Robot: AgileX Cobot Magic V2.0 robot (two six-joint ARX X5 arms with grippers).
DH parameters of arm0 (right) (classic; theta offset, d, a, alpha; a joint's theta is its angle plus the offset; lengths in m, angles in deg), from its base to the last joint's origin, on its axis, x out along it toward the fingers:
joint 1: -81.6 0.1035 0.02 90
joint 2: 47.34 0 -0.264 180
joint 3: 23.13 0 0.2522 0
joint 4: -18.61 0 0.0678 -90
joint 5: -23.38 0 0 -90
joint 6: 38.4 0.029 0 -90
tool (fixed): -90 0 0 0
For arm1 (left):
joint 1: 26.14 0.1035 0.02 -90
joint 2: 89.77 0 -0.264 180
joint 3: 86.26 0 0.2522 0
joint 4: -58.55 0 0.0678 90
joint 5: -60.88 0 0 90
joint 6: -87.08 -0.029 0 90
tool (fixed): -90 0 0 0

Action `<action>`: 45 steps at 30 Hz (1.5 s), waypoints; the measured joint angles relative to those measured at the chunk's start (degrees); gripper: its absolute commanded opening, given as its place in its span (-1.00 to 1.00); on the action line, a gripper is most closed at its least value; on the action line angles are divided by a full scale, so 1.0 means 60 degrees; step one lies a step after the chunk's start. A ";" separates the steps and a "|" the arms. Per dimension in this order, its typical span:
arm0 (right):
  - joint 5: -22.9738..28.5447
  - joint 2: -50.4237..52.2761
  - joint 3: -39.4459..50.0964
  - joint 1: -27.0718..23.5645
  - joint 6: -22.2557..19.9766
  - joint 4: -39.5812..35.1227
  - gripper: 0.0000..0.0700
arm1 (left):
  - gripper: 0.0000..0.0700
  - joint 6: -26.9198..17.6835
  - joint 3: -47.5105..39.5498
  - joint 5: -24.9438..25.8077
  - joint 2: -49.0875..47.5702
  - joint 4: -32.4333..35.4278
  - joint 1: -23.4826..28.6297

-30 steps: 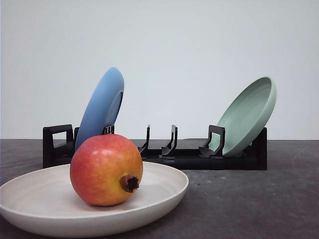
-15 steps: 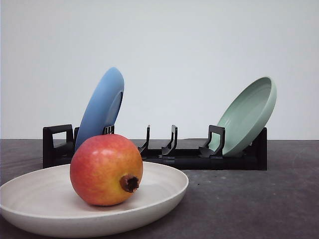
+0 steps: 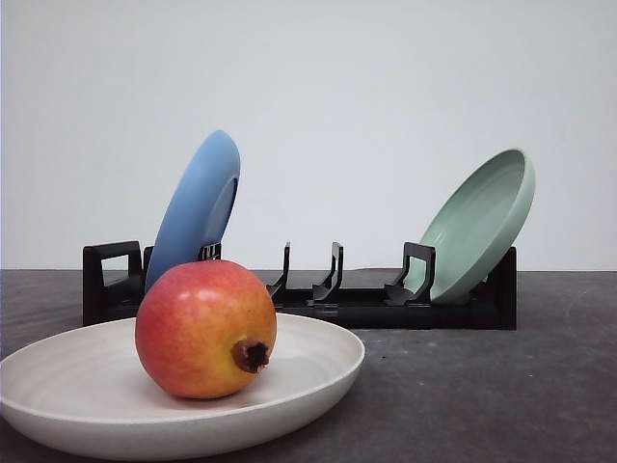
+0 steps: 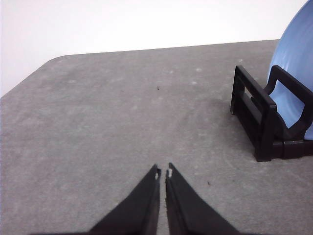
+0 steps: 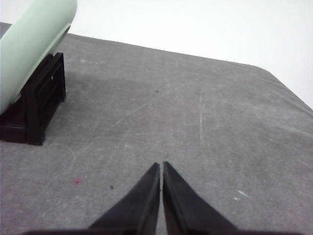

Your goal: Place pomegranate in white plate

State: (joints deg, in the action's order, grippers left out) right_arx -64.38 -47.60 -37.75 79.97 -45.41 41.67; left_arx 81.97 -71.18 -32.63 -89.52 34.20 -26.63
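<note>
Pomegranate (image 3: 205,329), round, sits in matte white plate (image 3: 308,381); both pincers (image 4: 163,173) (image 5: 161,165) pressed together.

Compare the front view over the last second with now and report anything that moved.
Nothing visibly changed. The pomegranate sits in the white plate with its dark crown facing the camera and to the right, as before. The blue plate and green plate lean in the black rack as they did.

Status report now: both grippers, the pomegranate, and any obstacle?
Left gripper shut, empty, over bare table. Right gripper shut, empty. Pomegranate sitting in white plate. Nothing in the way.
</note>
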 measured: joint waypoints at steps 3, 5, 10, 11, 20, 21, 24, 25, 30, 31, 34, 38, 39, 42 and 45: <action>0.0000 0.0000 0.0000 0.0000 0.0000 0.0000 -0.99 | -1.00 0.0000 0.0000 0.0000 0.0000 0.0000 0.0000; 0.0000 0.0000 0.0000 0.0000 0.0000 0.0000 -0.99 | -1.00 0.0000 0.0000 0.0000 0.0000 0.0000 0.0000; 0.0000 0.0000 0.0000 0.0000 0.0000 0.0000 -0.99 | -1.00 0.0000 0.0000 0.0000 0.0000 0.0000 0.0000; 0.0000 0.0000 0.0000 0.0000 0.0000 0.0000 -0.99 | -1.00 0.0000 0.0000 0.0000 0.0000 0.0000 0.0000; 0.0000 0.0000 0.0000 0.0000 0.0000 0.0000 -0.99 | -1.00 0.0000 0.0000 0.0000 0.0000 0.0000 0.0000; 0.0000 0.0000 0.0000 0.0000 0.0000 0.0000 -0.99 | -1.00 0.0000 0.0000 0.0000 0.0000 0.0000 0.0000; 0.0000 0.0000 0.0000 0.0000 0.0000 0.0000 -0.99 | -1.00 0.0000 0.0000 0.0000 0.0000 0.0000 0.0000; 0.0000 0.0000 0.0000 0.0000 0.0000 0.0000 -0.99 | -1.00 0.0000 0.0000 0.0000 0.0000 0.0000 0.0000; 0.0000 0.0000 0.0000 0.0000 0.0000 0.0000 -0.99 | -1.00 0.0000 0.0000 0.0000 0.0000 0.0000 0.0000; 0.0000 0.0000 0.0000 0.0000 0.0000 0.0000 -0.99 | -1.00 0.0000 0.0000 0.0000 0.0000 0.0000 0.0000; 0.0000 0.0000 0.0000 0.0000 0.0004 0.0000 -0.99 | -1.00 0.0000 0.0000 0.0000 0.0000 0.0000 0.0000; 0.0000 0.0000 0.0000 0.0000 0.0004 0.0000 -0.99 | -1.00 0.0000 0.0000 0.0000 0.0000 0.0000 0.0000; 0.0000 0.0000 0.0000 0.0000 0.0002 0.0000 -0.99 | -1.00 0.0000 0.0000 0.0000 0.0000 0.0000 0.0000; 0.0000 0.0000 0.0000 0.0000 0.0004 0.0000 -0.99 | -1.00 0.0000 0.0000 0.0000 0.0000 0.0000 0.0000; 0.0000 0.0000 0.0000 0.0000 0.0004 0.0000 -0.99 | -1.00 0.0000 0.0000 0.0000 0.0000 0.0000 0.0000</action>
State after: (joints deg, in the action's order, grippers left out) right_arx -64.38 -47.60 -37.75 79.97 -45.39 41.67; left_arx 81.97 -71.18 -32.63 -89.52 34.20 -26.63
